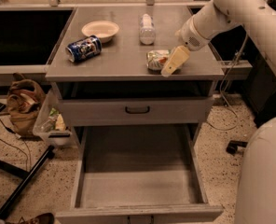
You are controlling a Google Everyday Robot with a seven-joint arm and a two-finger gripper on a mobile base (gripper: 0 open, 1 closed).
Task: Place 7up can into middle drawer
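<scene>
Hovering over the desk's front edge, near its right corner, the gripper [172,63] of a white robot arm [231,8] angles down and to the left, just beside the right end of the 7up can [155,59]. The gripper is open; whether it touches the can can't be told. The can, pale w/ green and orange-red marks, lies on its side on the desk top, close to the front edge and right of centre; no lettering is legible on it. Below, the middle drawer [138,185] stands pulled out toward the camera, its grey floor bare. Above it, a shallower drawer w/ a black handle [137,109] sits closed. Near the left edge a dark blue can [83,48] lies tipped over, brand unreadable. A pale bowl [100,30] sits behind it, and a clear bottle [147,23] lies toward the rear edge, approx. mid-desk. A brown bag [24,104] slumps on the floor at left.
</scene>
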